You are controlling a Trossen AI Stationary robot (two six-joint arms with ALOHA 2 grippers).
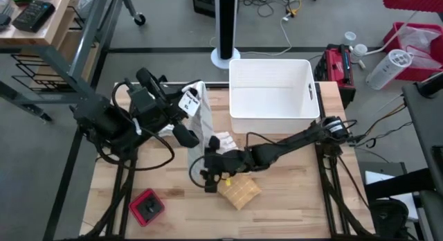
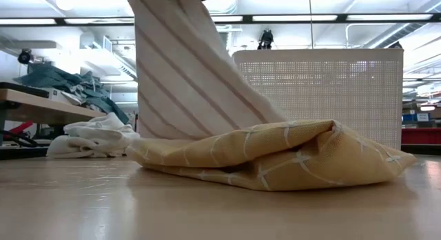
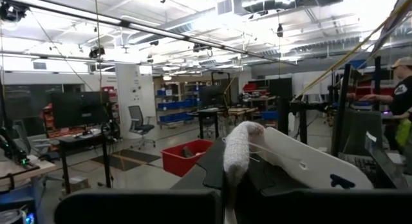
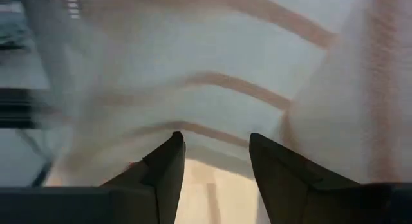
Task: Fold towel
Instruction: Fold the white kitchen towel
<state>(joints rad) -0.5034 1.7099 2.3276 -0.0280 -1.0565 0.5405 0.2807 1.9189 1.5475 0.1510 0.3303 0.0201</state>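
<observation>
A white towel with thin brown stripes (image 1: 202,123) hangs from my left gripper (image 1: 191,106), which is shut on its top, high over the table's middle left. In the low view the towel (image 2: 186,67) drops from above, and its lower end is hidden behind a crumpled yellow checked towel (image 2: 275,157) lying on the table. My right gripper (image 4: 215,150) is open, low beside the hanging towel (image 4: 212,76). Its fingertips are close before the cloth, and I cannot tell whether they touch it. In the high view this gripper (image 1: 207,173) is just left of the yellow towel (image 1: 240,191). My left gripper is shut on the striped towel's upper end; a bunched bit of white cloth (image 3: 239,153) sticks up past the fingers. The fingers hide how many layers are between them. The towel hangs below the gripper.
A white perforated bin (image 1: 273,88) stands at the table's far right. A small crumpled white cloth (image 1: 221,140) lies near the middle. A red and black object (image 1: 147,205) sits near the front left. Bare wood (image 1: 297,199) lies at the front right.
</observation>
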